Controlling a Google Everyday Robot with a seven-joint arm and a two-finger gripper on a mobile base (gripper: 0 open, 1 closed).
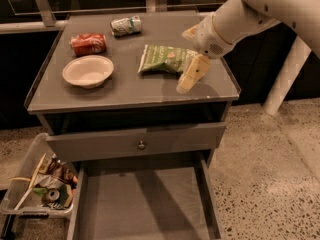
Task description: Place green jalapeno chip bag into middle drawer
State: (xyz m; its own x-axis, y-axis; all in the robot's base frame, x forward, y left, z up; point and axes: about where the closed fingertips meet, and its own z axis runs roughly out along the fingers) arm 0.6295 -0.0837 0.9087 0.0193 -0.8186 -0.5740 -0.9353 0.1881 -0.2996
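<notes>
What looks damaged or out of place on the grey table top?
A dented red metal can and a crushed green-and-white can lie on their sides. The end effector is at the crinkly green chip bag.

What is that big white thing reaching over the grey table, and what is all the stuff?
That is a robot's white arm. One camera looks down on it from above. At the arm's end is its two-fingered hand, open, above one end of the crinkly green chip bag. The bag lies flat on the grey table top; nothing is held. Also there: a pale round bowl, a crushed red can and a crushed green-and-white can. Below, the wide grey drawer is pulled open, where the bag should go.
</notes>
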